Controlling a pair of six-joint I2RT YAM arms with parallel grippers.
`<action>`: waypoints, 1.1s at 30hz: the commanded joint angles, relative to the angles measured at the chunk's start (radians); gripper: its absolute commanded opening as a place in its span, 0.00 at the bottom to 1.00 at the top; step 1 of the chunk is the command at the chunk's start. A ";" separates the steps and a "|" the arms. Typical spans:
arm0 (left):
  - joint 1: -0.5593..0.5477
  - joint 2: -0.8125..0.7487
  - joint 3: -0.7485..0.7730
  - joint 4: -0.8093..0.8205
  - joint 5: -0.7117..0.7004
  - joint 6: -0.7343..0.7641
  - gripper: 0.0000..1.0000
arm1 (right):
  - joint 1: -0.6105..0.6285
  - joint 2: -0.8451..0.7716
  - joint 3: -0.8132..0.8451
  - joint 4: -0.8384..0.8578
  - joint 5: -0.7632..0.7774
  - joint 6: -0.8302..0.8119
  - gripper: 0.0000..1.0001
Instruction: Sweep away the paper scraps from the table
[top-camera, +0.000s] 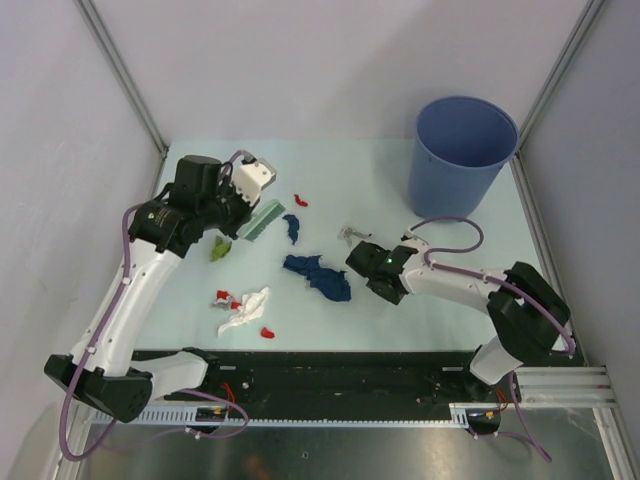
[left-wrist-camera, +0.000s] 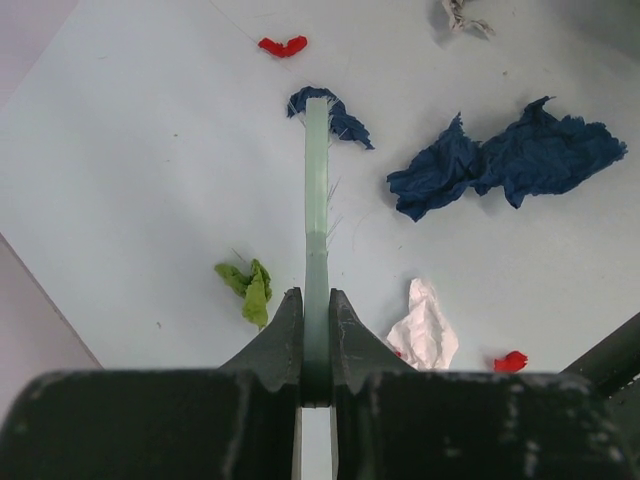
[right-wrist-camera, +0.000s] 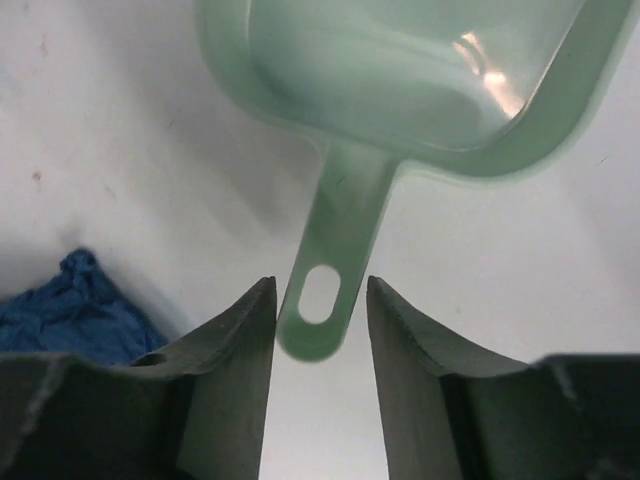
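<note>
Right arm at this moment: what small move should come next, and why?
Probably close the right gripper on the pale green plastic dustpan's handle: the handle's holed end lies between the jaws, with thin gaps apparently left on both sides. The left gripper clamps the pale green brush, and paper scraps lie unswept on the table.

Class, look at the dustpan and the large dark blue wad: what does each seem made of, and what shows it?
Dustpan: likely moulded plastic, pale green, glossy; bright glare in its scoop. Dark blue wad: apparently paper, matte; sharp creases, ragged edges.
</note>
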 joint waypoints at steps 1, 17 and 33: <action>0.010 -0.037 0.002 0.036 -0.009 0.023 0.00 | 0.030 -0.122 -0.085 0.048 0.022 -0.150 0.37; 0.010 -0.040 0.019 0.038 -0.016 0.040 0.00 | -0.067 -0.254 -0.222 0.138 -0.432 -0.801 0.00; 0.085 -0.013 -0.082 0.028 -0.186 0.085 0.00 | -0.053 -0.263 -0.087 -0.094 -0.277 -0.804 0.99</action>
